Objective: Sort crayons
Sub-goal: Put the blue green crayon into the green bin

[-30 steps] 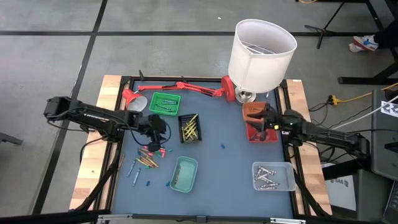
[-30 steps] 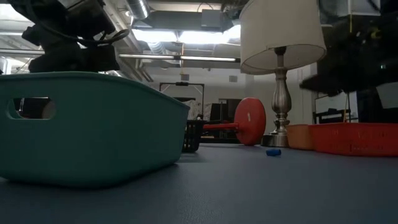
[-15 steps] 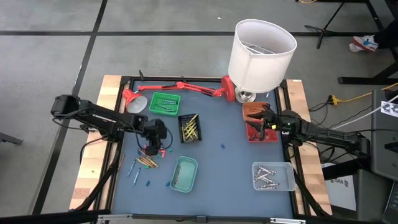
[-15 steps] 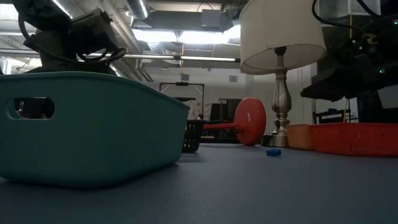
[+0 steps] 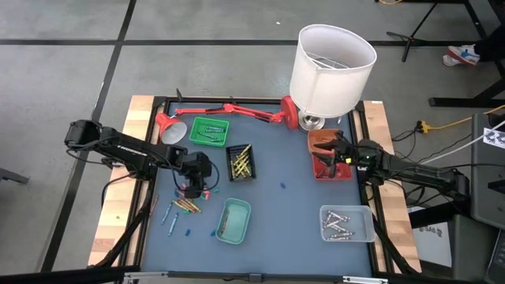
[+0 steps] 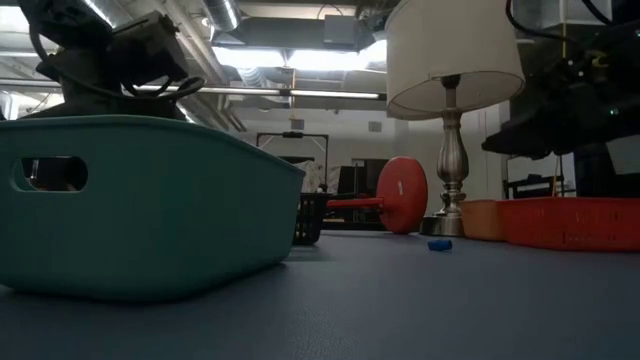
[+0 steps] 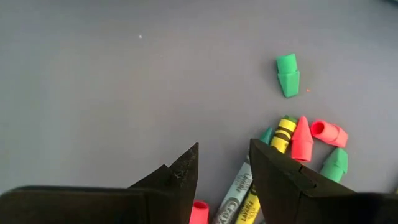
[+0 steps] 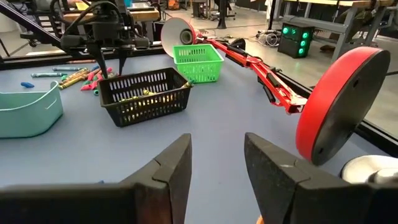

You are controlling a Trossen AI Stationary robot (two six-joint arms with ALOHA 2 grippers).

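Blue-grey matting covers the table (image 5: 276,229), ringed by a dark frame, with a workshop room beyond it in the low view.

From the wrist, the left gripper (image 7: 224,171) shows its fingers parted, a bare gap between the tips, nothing held. Just past them lie the crayons (image 7: 292,140): yellow, pink, green and silvery grey stubs in a loose heap. From above, that gripper (image 5: 192,186) hangs over the heap's upper edge (image 5: 188,205), beside the black basket (image 5: 240,162).

A second ago the left arm reached in from farther left; it has since swung in toward the heap, and over the last half second barely moved. I read that as positioning done and a descent onto one crayon next; none is gripped yet.

Outward sit the green basket (image 5: 209,131), the teal tray (image 5: 233,219), the red tray (image 5: 327,167) and the clear tray (image 5: 347,224).

The right gripper (image 8: 214,165) waits over the red tray, open and empty, unchanged.
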